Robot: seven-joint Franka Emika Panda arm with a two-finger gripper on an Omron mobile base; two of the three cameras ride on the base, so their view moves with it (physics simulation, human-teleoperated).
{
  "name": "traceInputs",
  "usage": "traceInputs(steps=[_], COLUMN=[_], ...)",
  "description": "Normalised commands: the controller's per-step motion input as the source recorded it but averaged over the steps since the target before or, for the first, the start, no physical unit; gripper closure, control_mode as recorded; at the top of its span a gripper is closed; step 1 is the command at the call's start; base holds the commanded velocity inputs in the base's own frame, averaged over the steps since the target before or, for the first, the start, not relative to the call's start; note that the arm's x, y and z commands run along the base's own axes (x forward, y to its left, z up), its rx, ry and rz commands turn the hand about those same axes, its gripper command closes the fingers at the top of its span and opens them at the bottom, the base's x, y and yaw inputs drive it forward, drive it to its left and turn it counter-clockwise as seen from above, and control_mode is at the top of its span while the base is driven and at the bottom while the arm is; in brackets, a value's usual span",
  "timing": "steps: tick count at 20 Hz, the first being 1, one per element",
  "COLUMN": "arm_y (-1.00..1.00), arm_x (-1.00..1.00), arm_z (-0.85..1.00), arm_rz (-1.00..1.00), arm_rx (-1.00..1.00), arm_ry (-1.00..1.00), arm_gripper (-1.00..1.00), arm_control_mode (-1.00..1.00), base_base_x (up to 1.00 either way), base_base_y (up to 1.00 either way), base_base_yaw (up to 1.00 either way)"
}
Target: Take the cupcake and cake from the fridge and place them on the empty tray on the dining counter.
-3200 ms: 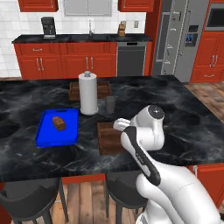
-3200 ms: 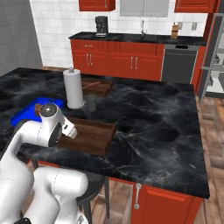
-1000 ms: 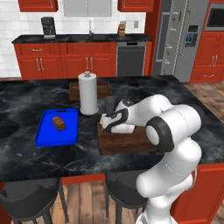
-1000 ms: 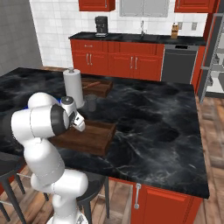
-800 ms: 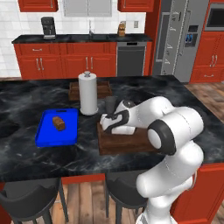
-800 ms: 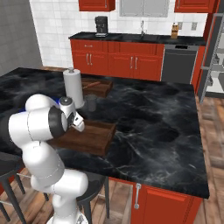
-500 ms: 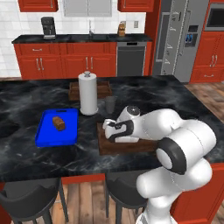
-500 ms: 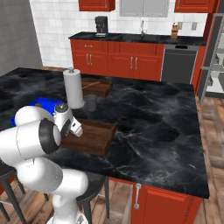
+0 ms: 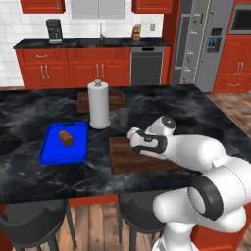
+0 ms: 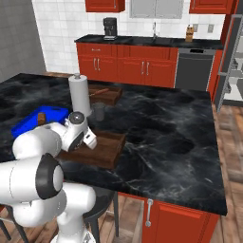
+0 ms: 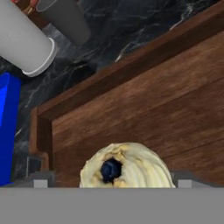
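One cupcake (image 11: 127, 168) sits on the wooden tray (image 9: 128, 158), between the spread tips of the claw (image 11: 111, 181), which stands wide open and holds nothing. The tray lies on the black marble tabletop (image 9: 206, 117). Beyond the claw stand one paper towel roll (image 9: 98, 104) and one grey cup (image 9: 123, 117); off to its side lies one blue tray (image 9: 49, 152) with one brown loaf (image 9: 65, 138). Farther off stands one fridge (image 9: 203, 44)
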Motion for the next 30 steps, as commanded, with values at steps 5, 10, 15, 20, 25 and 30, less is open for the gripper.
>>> traceInputs(steps=[5,10,15,20,25,30], arm_y=[0.19,0.35,0.14,0.00,0.00,0.00], arm_x=[-0.10,-0.38,0.05,0.85,0.28,-0.03], arm_z=[0.00,-0.13,-0.31,-0.15,-0.23,-0.24], arm_rz=[0.00,0.00,0.00,0.00,0.00,0.00], arm_rx=[0.06,0.06,-0.02,-0.10,-0.02,0.00], arm_ry=[-0.02,-0.01,-0.08,-0.19,-0.10,0.00], arm_gripper=[-1.00,-1.00,-1.00,-1.00,-1.00,-1.00], arm_control_mode=[-1.00,-1.00,-1.00,-1.00,-1.00,-1.00], base_base_x=[0.00,0.00,0.00,0.00,0.00,0.00], base_base_y=[0.00,0.00,0.00,0.00,0.00,0.00], base_base_yaw=[0.00,0.00,0.00,0.00,0.00,0.00])
